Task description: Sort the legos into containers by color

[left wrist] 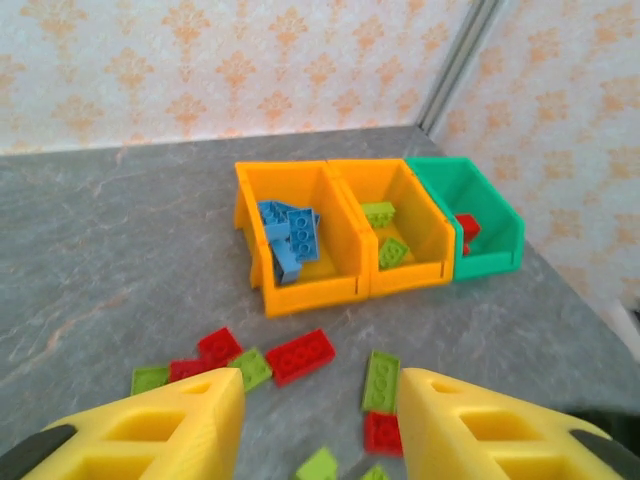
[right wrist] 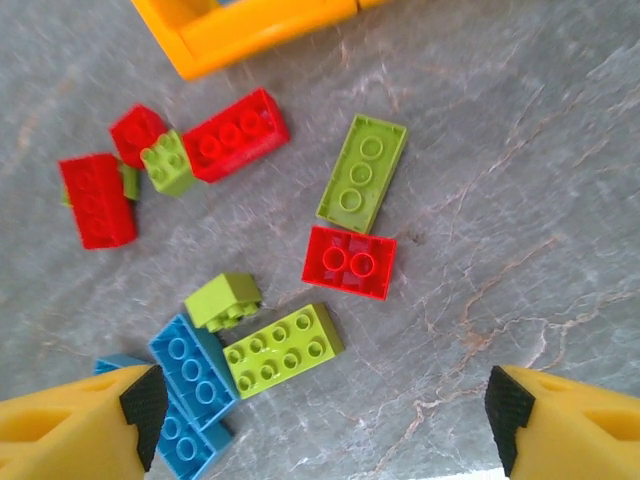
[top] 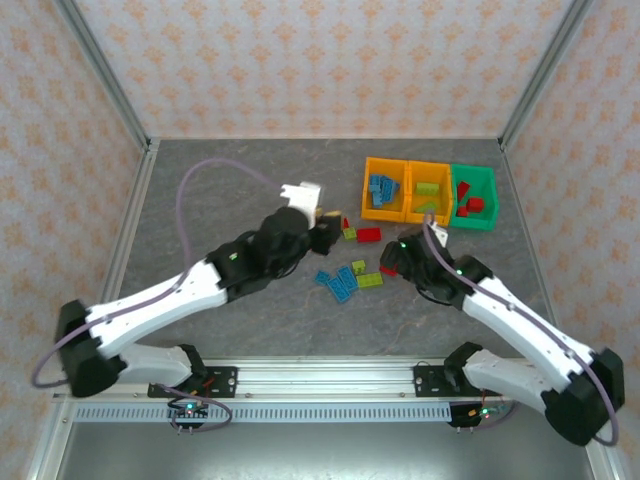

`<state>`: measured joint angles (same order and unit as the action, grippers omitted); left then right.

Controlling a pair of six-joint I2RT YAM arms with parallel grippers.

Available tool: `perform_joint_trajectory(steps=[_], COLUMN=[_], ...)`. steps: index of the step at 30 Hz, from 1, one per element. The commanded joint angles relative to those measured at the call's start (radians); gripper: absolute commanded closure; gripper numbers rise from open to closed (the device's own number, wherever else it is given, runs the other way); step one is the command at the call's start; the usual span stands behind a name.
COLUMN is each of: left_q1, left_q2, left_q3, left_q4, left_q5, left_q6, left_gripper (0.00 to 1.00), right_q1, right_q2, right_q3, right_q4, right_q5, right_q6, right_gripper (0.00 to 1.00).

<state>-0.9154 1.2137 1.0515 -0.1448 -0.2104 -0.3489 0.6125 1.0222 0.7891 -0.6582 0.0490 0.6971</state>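
Left arm runs from lower left of the top view diagonally to centre, elbow bent, left gripper (top: pixel 328 236) high over the grey stone-pattern counter (top: pixel 300 320). Its yellow fingers (left wrist: pixel 170 425) sit at the bottom of the left wrist view, partly apart, nothing between them. Right arm comes from lower right toward centre, right gripper (top: pixel 392 262) pointing down. Its yellow fingers (right wrist: pixel 70 420) stand wide at both lower corners of the right wrist view, empty.

Just above that gap lies a lime green two-row plastic brick (right wrist: pixel 283 350). Loose blue studded bricks (right wrist: pixel 195 372) lie at lower left. A small red brick (right wrist: pixel 350 262) lies at centre, a long lime green plate (right wrist: pixel 363 172) above it, and a longer red brick (right wrist: pixel 235 135) at upper left.

Farther back is a row of joined plastic bins. The left orange bin (left wrist: pixel 300 295) holds binned blue bricks (left wrist: pixel 292 235), the middle orange bin (left wrist: pixel 412 280) binned lime bricks (left wrist: pixel 380 213), and the green bin (left wrist: pixel 492 262) binned red bricks (left wrist: pixel 467 226).
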Motion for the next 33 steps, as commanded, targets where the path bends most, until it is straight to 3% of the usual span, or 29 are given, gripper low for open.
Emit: perform_joint_trajectory(steps=[1, 5, 12, 14, 16, 19, 25, 33], left_q1=[0.008, 0.006, 0.007, 0.006, 0.007, 0.007, 0.007, 0.006], left_q2=[-0.114, -0.272, -0.418, -0.435, -0.444, -0.487, -0.590, -0.585], left_q3=[-0.192, -0.340, -0.555, -0.619, -0.611, -0.633, -0.687, -0.686], left_q4=[0.012, -0.044, 0.019, 0.084, 0.048, 0.066, 0.111, 0.107], left_q5=[0.138, 0.242, 0.190, 0.155, 0.142, 0.153, 0.204, 0.183], left_q6=[0.146, 0.292, 0.396, 0.411, 0.419, 0.413, 0.421, 0.426], left_gripper=[0.49, 0.40, 0.34, 0.29, 0.25, 0.22, 0.19, 0.18], right_q1=[-0.020, -0.068, -0.084, -0.086, -0.086, -0.086, -0.086, -0.091], right_q2=[0.111, 0.294, 0.526, 0.561, 0.578, 0.578, 0.507, 0.257], right_q3=[-0.002, 0.016, 0.066, 0.073, 0.075, 0.064, 0.026, -0.033], right_q4=[0.091, 0.183, 0.218, 0.226, 0.232, 0.235, 0.251, 0.198], right_q5=[-0.019, -0.124, -0.118, -0.105, -0.081, -0.056, -0.044, 0.075], right_q6=[-0.027, -0.042, -0.052, -0.051, -0.044, -0.029, -0.022, 0.000], right_gripper=[0.14, 0.15, 0.15, 0.20, 0.27, 0.37, 0.48, 0.53])
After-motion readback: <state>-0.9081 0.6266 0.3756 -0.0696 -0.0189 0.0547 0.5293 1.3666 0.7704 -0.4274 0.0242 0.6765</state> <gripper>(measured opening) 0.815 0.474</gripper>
